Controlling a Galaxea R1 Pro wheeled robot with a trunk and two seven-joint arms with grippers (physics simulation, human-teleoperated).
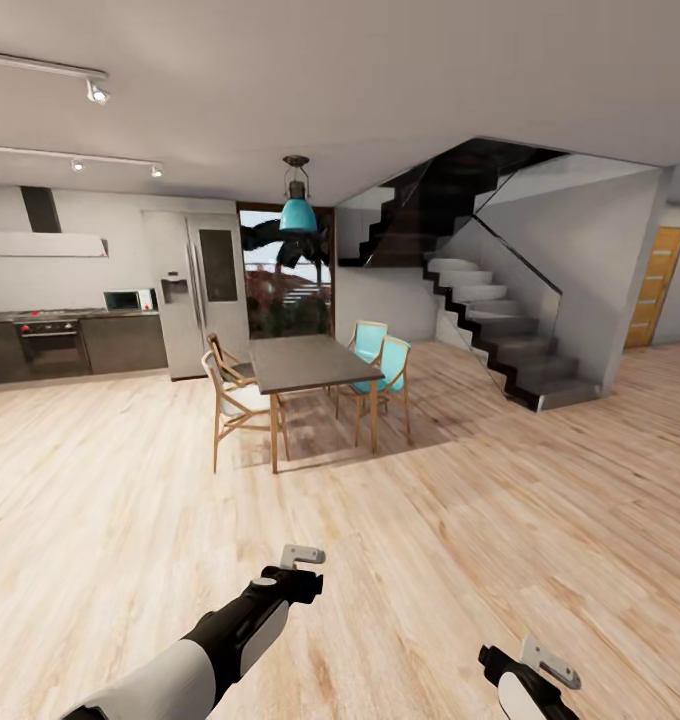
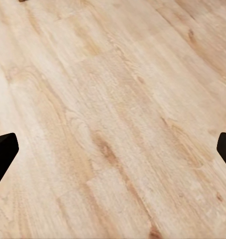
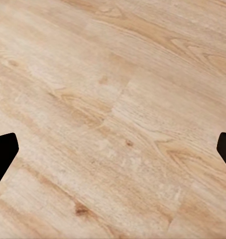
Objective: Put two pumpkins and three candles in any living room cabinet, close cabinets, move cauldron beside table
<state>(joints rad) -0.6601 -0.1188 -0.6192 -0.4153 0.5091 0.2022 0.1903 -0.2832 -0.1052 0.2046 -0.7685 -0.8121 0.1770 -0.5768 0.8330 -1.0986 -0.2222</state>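
Note:
I face an open room with a light wood plank floor (image 1: 480, 520). The pumpkins, candles, cauldron and cabinet are out of view. My left gripper (image 1: 303, 556) hangs low over the floor at the lower middle of the head view. In the left wrist view its dark fingertips (image 2: 3, 149) stand wide apart, so the left gripper (image 2: 113, 154) is open with bare planks between them. My right gripper (image 1: 550, 662) sits at the lower right. It is likewise open (image 3: 113, 154) and holds nothing.
A dark dining table (image 1: 305, 362) stands ahead, with wooden chairs (image 1: 235, 400) on one side and teal chairs (image 1: 385, 365) on the other. Behind it are a steel fridge (image 1: 205, 290) and grey kitchen units (image 1: 70, 345). A staircase (image 1: 500, 330) rises at the right, beside an orange door (image 1: 660, 285).

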